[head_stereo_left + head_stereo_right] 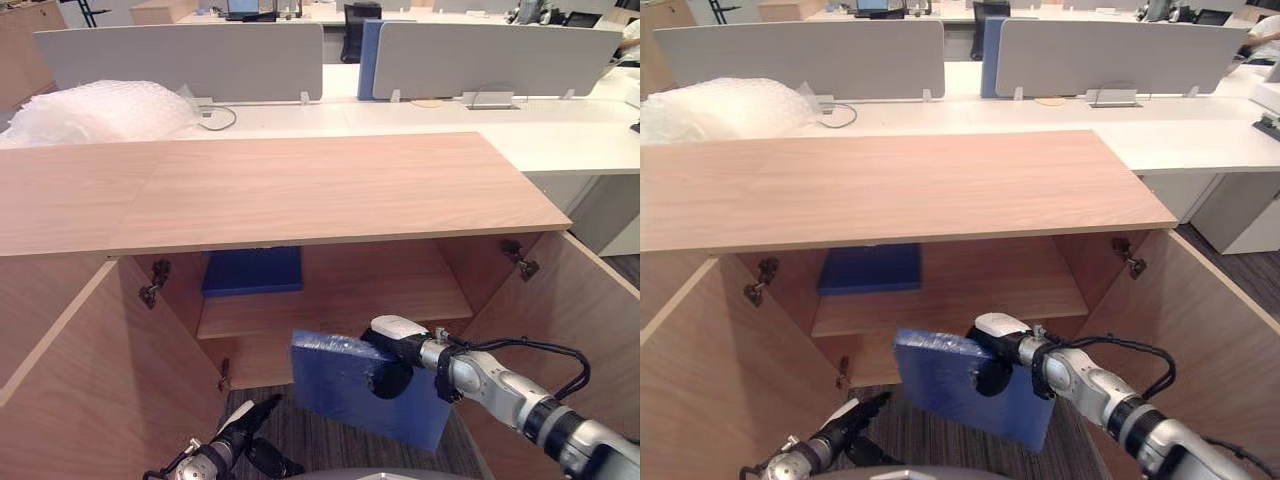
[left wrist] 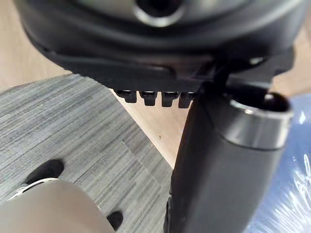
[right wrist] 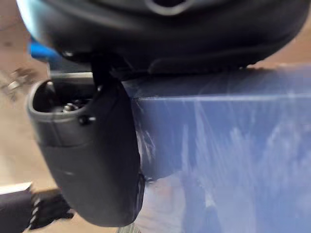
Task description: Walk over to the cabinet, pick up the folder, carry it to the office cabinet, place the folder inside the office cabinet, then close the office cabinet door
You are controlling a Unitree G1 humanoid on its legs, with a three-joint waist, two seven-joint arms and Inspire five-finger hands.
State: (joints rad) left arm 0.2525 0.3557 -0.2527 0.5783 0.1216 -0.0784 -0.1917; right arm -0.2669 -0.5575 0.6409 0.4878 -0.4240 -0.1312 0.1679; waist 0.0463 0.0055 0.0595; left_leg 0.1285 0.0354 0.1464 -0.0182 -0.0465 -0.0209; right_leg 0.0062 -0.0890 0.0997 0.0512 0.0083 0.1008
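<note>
Placement stage of the filing task. The right hand is closed on the folder: its thumb lies across the near face and its fingers pass behind, so the plastic-wrapped blue folder hangs from the hand on edge, tilted, with one corner lowest. The office cabinet stands directly ahead of this hand, with its left door and right door swung wide to either side. The inner shelf lies beyond and slightly above the hand, and a second flat blue item rests on it, ahead and to the hand's left. The left hand hangs low, well to the left of the folder and apart from it; it is open. Judged from this, carrying is complete and insertion is not yet done. The next move calls for pushing the folder forward through the opening, clear of the shelf's front edge, before release and door closing.
</note>
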